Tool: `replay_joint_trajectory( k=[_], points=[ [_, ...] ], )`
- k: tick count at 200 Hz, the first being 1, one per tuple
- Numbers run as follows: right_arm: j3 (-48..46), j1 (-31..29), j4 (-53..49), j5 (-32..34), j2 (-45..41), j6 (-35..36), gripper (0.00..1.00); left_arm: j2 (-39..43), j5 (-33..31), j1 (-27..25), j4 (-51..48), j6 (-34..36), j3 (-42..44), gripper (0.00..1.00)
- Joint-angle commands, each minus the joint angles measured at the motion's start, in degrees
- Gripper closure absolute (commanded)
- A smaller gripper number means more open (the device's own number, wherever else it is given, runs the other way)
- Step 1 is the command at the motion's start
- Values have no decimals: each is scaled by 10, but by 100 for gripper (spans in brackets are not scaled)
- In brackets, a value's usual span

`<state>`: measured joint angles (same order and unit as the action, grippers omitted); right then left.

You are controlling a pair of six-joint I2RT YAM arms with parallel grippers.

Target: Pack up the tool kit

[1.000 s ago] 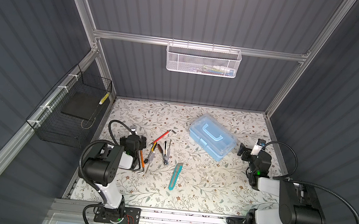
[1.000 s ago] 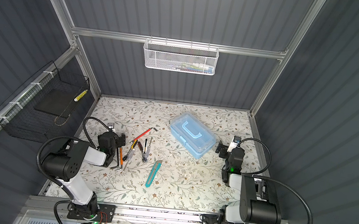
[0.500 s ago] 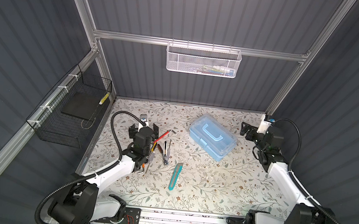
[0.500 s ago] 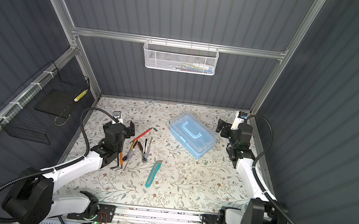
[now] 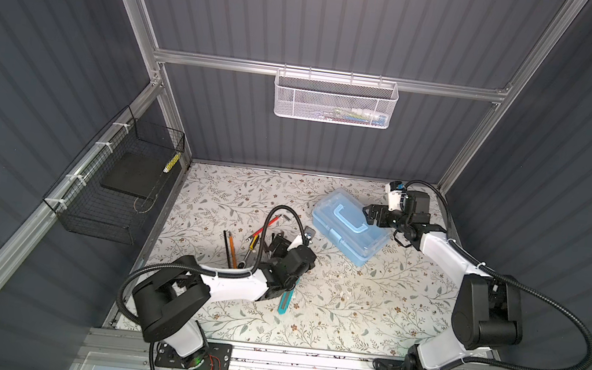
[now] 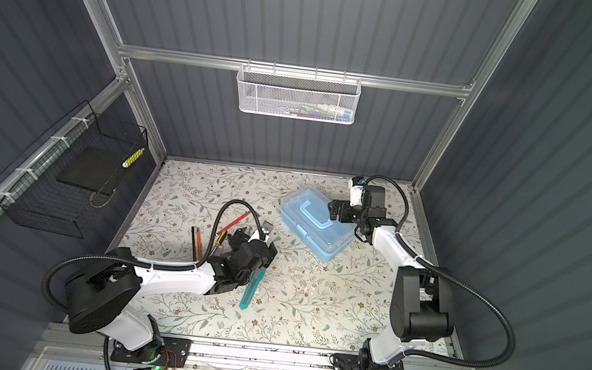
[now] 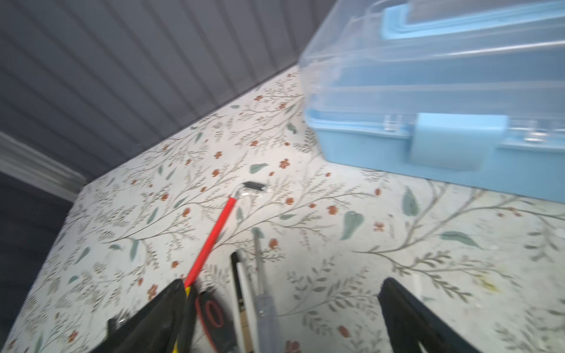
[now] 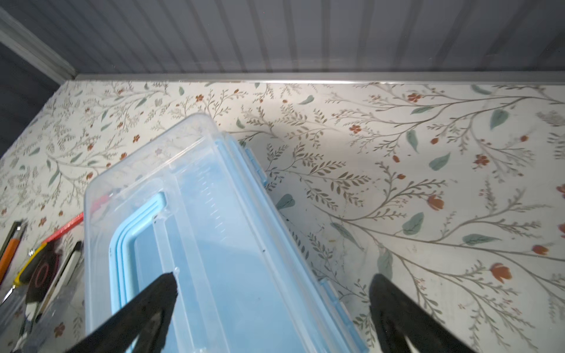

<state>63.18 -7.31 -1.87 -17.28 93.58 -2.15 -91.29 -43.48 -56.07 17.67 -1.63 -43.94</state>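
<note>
Now both arms have reached out from the front edge of the worktop [image 5: 348, 307]. The left gripper [image 5: 276, 244] hangs over the loose tools [image 7: 211, 235], jaws wide open and empty. The right gripper [image 5: 369, 215] is over the tool kit [image 5: 353, 239] near the back right corner, jaws open, holding nothing. The kit's lid looks shut, so it must be opened before packing can start.

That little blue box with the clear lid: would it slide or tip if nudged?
Probably slides rather than tips: the tool kit sits low and flat on the floral table. Likely light: through the clear lid it looks mostly empty. Glossy plastic may prove slippery to pinch.
</note>
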Motion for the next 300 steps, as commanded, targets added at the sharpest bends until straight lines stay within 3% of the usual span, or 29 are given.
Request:
replay_joint_trajectory(
  k=[1, 42, 71, 134, 173, 195, 253, 284, 300],
  points=[
    [30, -14, -43, -40, 13, 63, 1, -23, 64, 1, 1, 16, -33, 0],
    [30, -30, -79, -52, 27, 92, 1, -69, 133, 1, -13, 22, -72, 0],
    [26, -37, -93, 17, 28, 74, 1, -101, 140, 1, -35, 29, -104, 0],
    [30, -52, -135, 65, 51, 68, 6, -146, 137, 1, -45, 47, -155, 0],
    [6, -51, -144, 80, 31, 31, 17, -170, 124, 6, -50, 40, -185, 0],
    [-20, -53, -141, 72, 10, 11, 21, -166, 152, 19, -39, 17, -186, 0],
    [-103, -54, -149, 87, -64, -27, 21, -155, 182, 22, -5, 34, -165, 0],
    [-119, -54, -194, 114, -89, -99, 21, -140, 203, 21, 3, 27, -153, 0],
    [-136, -54, -189, 123, -105, -133, 13, -135, 211, 21, 2, 24, -148, 0]
  ],
)
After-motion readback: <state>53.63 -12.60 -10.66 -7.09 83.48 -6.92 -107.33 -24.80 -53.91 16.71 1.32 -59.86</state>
